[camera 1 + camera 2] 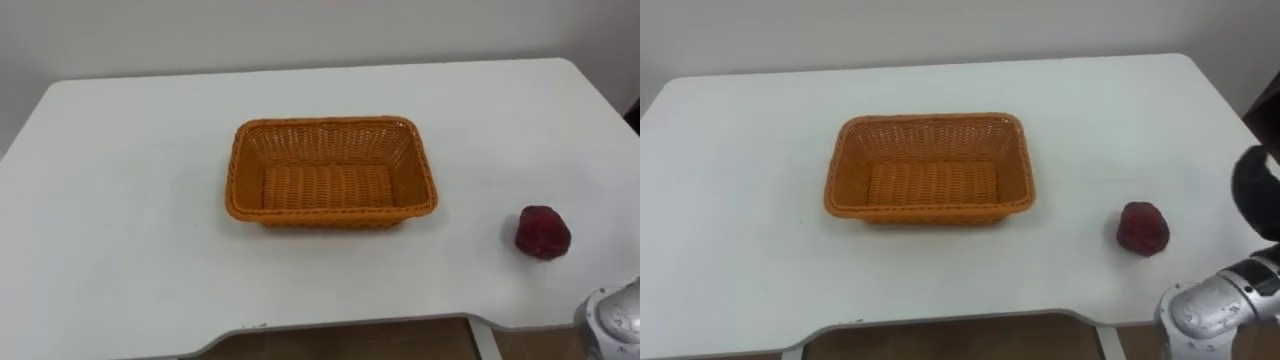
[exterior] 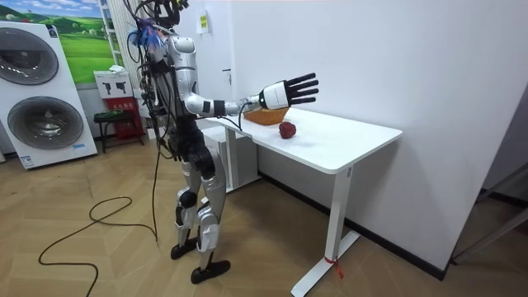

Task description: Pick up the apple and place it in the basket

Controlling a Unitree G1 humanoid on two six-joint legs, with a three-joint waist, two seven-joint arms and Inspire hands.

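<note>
Quick headcount: one white table (image 1: 120, 200), one orange wicker basket (image 1: 330, 170) and exactly one red apple (image 1: 543, 232), no doubles of anything there. Over in the room view I count two round washer doors (image 2: 41, 120) and one small dark stool (image 2: 111, 121).

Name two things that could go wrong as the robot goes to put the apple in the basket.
1. The apple lies loose near the front right corner of the table. The right hand, open and raised over the table, could nudge it on the way down and roll it off.
2. The basket is shallow and stands loose. A bump could shove it, or a dropped apple might bounce out.
</note>
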